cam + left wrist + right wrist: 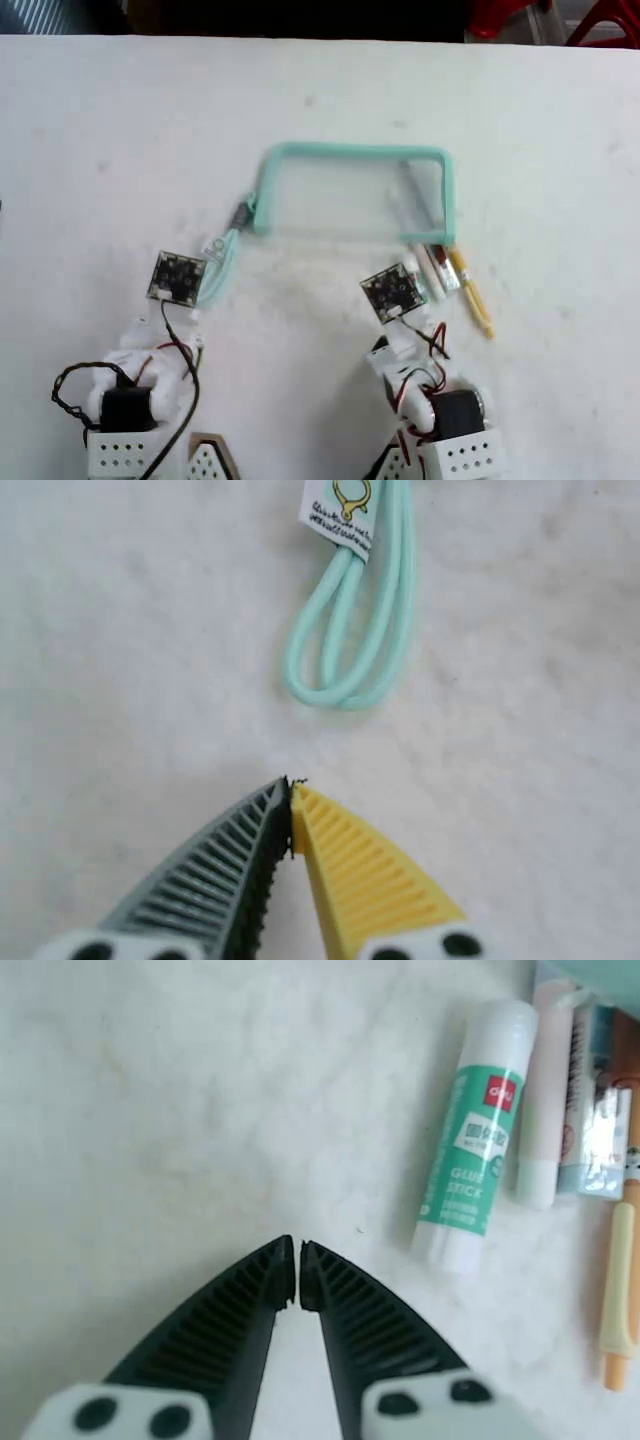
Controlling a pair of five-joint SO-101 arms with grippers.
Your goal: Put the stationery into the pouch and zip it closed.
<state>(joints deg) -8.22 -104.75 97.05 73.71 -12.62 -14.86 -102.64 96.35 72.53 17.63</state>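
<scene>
Ok, here's what we've got. Left gripper (291,790): one grey finger, one yellow, tips pressed together with nothing between them, low over the white counter (120,130). Straight ahead of those fingertips, with a bare gap between, lies the mint cord loop (343,696), doubled over and flat. Further out along the cord sits a white tag (337,515) with a gold clasp. In the high view the cord runs on to the near-left corner of the pouch (350,150), which is clear with a mint edge, flat on the counter, and beyond both sets of fingers.

Right gripper (299,1260): both fingers black, tips closed on each other and holding nothing. The stationery lies ahead of these fingers and off to their right, not touching them. The glue stick (475,1140) is closest, with white ends and a green label, lying flat. Just past it is a pale pink pen (545,1090), then a pen with a clear clip (595,1110), packed side by side. The orange pen (622,1290) is the outermost, and its near end reaches back furthest toward the arm. The far ends of the bundle meet the pouch's near-right corner. We can't tell whether any of them are inside.
</scene>
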